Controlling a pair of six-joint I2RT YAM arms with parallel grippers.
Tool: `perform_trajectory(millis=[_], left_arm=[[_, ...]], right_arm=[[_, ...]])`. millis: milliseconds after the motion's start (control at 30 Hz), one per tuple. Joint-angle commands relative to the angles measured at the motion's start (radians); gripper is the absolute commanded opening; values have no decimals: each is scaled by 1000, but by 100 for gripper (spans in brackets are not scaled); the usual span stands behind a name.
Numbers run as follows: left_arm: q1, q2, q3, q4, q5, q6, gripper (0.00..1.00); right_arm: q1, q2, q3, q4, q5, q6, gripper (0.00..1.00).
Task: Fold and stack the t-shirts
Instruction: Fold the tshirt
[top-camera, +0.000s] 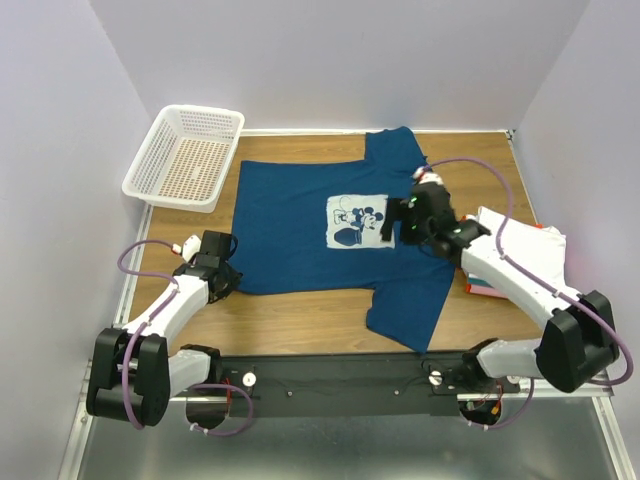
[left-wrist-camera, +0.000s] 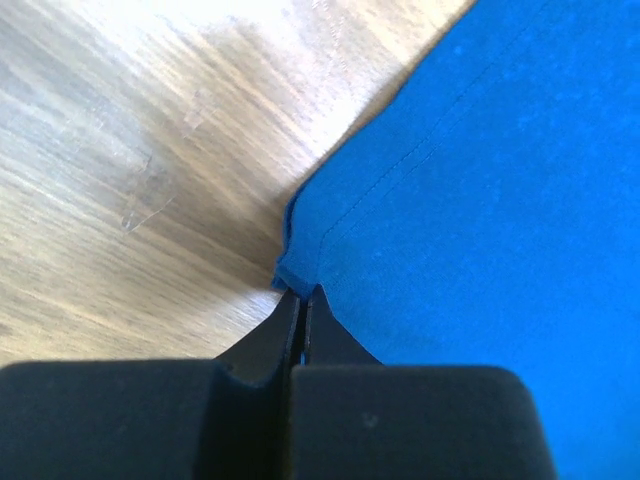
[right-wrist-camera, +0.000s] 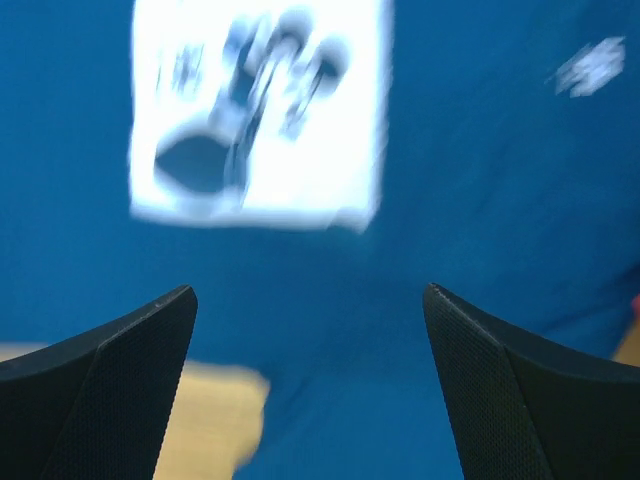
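One wht mesh basket (top-camera: 172, 194), far L, beside teal tee (top-camera: 290, 230).

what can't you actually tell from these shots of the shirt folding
Top view: the folded stack is partly covered by the right arm, so its tees can't be counted.
Right wrist view: the print on the blue tee is blurred.
Left wrist view: the left end effector is shut at the tee's corner; its jaws hide how much cloth is pinched.
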Motion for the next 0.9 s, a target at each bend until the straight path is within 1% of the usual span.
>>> perform_trajectory(millis=[0, 33, 67, 100, 167, 233, 267, 333, 400, 500, 533, 567, 733, 800, 867], left_arm=[[7, 8, -2, 37, 7, 44, 0], [7, 11, -4, 46, 7, 48, 0], [7, 13, -5, 50, 8, 55, 0], [7, 17, -5, 56, 8, 65, 0], [7, 20, -4, 53, 11, 76, 0], [7, 16, -4, 45, 1, 81, 0], [7, 7, -5, 43, -2, 81, 0], [7, -4, -13, 46, -2, 76, 0], [7, -13, -16, 53, 5, 75, 0], [7, -16, -16, 57, 11, 76, 0], [7, -15, -14, 54, 11, 78, 0], [7, -9, -13, 53, 8, 78, 0], [7, 2, -17, 63, 13, 68, 0], [7, 8, -19, 69, 21, 67, 0], [7, 10, -17, 74, 24, 68, 0]], right_arm=[[193, -26, -39, -264, 159, 146, 100], [265, -33, -59, -291, 160, 179, 100], [299, -39, -77, -338, 154, 213, 100], [348, -45, -119, -351, 125, 248, 100], [396, -60, -153, -384, 18, 282, 100], [470, -65, -189, -423, -16, 338, 100], [488, -62, -199, -474, -7, 366, 100], [516, -57, -229, -513, 5, 415, 100], [519, -54, -248, -516, 11, 444, 98], [521, -42, -271, -515, 25, 490, 90], [519, -39, -272, -513, 30, 497, 85], [519, -39, -283, -510, 27, 501, 83], [519, -16, -340, -469, 13, 529, 77], [519, -11, -358, -419, -5, 549, 76], [519, -13, -392, -360, -12, 550, 67]])
